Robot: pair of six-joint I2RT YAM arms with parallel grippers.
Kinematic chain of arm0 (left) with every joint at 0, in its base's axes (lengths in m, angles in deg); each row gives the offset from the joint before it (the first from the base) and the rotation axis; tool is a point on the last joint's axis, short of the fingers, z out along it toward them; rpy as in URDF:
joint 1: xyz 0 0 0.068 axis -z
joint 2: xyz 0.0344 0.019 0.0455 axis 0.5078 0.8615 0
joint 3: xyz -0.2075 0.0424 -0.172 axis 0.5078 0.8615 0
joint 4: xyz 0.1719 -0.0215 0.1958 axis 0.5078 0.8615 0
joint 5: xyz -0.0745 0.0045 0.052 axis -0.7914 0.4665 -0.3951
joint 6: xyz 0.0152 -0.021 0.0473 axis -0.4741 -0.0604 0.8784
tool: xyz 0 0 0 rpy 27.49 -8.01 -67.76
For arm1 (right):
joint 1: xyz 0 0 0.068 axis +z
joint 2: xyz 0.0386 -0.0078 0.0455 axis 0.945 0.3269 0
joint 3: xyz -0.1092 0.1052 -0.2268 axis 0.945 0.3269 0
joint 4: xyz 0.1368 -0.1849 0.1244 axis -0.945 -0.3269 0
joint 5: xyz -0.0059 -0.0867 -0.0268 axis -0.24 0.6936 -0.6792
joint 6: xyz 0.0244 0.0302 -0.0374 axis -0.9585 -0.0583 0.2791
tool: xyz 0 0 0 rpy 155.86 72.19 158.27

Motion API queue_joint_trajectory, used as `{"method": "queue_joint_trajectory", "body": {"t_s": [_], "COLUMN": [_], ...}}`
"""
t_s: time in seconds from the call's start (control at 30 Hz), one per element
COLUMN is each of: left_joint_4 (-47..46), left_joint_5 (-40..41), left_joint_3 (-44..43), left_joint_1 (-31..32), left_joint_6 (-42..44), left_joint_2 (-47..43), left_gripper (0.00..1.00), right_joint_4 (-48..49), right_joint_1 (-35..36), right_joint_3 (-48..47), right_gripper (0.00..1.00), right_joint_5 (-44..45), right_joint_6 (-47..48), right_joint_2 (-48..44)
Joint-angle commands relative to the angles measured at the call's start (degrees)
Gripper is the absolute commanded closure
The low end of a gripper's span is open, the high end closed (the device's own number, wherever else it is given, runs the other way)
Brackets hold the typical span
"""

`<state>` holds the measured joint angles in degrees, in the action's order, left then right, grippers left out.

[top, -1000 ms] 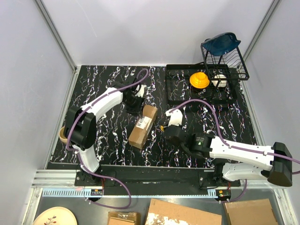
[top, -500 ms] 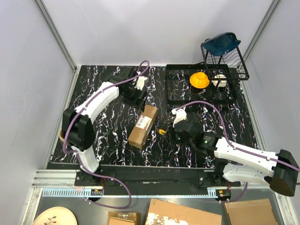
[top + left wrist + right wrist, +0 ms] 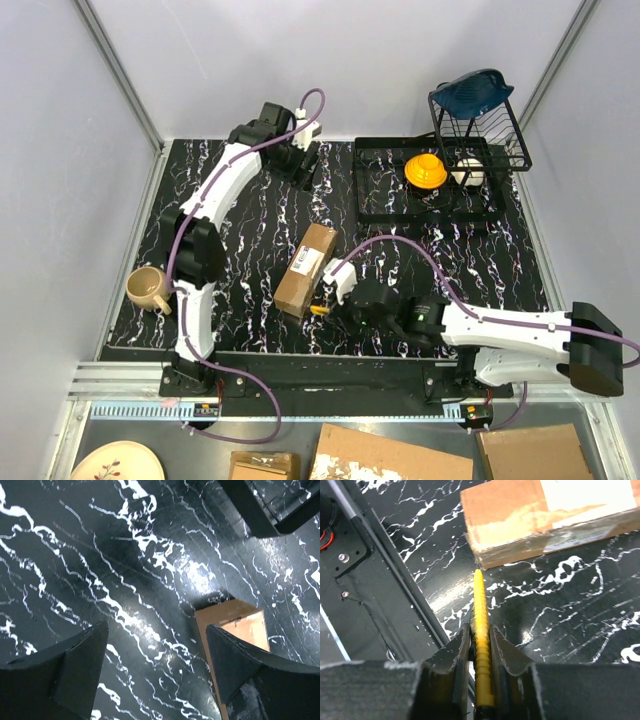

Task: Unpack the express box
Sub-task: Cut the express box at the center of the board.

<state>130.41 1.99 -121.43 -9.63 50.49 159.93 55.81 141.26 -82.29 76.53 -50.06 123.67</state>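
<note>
Right end effector (image 3: 481, 634) is pinched narrow on a slim yellow utility knife (image 3: 478, 596), whose ribbed handle sits between the two dark fingers (image 3: 451, 661) with the tip pointing forward. Just ahead of that tip lies the express box (image 3: 520, 517), a small oblong brown cardboard carton with clear tape. The tip is right at the carton's near lower corner, but the wrist view does not show whether they touch. A white shipping label (image 3: 592, 494) sits on the carton's top face, farther ahead and to the right in the wrist view.

From above, the express box (image 3: 305, 268) rests diagonally on the black white-veined desk (image 3: 250, 250), its near end beside the right end effector (image 3: 328, 298).

Left end effector (image 3: 306, 165) hangs over the far edge of the desk, well apart from the carton. Its jaws stand wide and hold nothing. In its wrist view, only bare desk lies between the fingers (image 3: 70, 667), and one end of the carton shows beside the right-hand finger. A black wire tray (image 3: 375, 185) lies just to that end effector's right, and a beige ceramic mug (image 3: 148, 288) stands much closer to the robot, near the desk's left edge.
</note>
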Motion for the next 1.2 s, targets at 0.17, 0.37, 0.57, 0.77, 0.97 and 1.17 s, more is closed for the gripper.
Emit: {"method": "queue_joint_trajectory", "body": {"t_s": [0.17, 0.37, 0.57, 0.77, 0.97, 1.17], "left_joint_4": [-3.5, -5.5, -7.5, -7.1, -4.2, -4.7], "left_joint_5": [-1.7, -2.3, -2.8, -2.1, -0.5, 0.9], "left_joint_3": [0.4, 4.9, 10.0, 11.6, 11.9, 13.6], "left_joint_1": [1.7, 1.7, 1.9, 2.0, 2.0, 2.0], "left_joint_6": [-1.1, -1.0, -1.2, 0.4, 1.4, -0.3], "left_joint_2": [3.9, 3.4, 3.2, 2.3, -1.6, -2.5], "left_gripper": [0.2, 0.26, 0.29, 0.3, 0.31, 0.34], "right_joint_4": [10.5, 10.6, 7.6, 7.5, 4.0, 2.7], "right_joint_1": [2.5, 2.6, 2.7, 2.7, 2.6, 3.2], "right_joint_3": [-5.5, -7.1, -6.2, -1.8, 1.9, 1.2], "right_gripper": [1.0, 1.0, 1.0, 1.0, 1.0, 1.0], "right_joint_5": [-7.2, -1.1, 8.4, 6.0, 4.7, 4.4], "right_joint_6": [1.4, 1.0, 0.3, -1.0, -1.1, 3.9], "right_joint_2": [11.1, 15.9, 14.3, 6.4, -1.3, -1.2]}}
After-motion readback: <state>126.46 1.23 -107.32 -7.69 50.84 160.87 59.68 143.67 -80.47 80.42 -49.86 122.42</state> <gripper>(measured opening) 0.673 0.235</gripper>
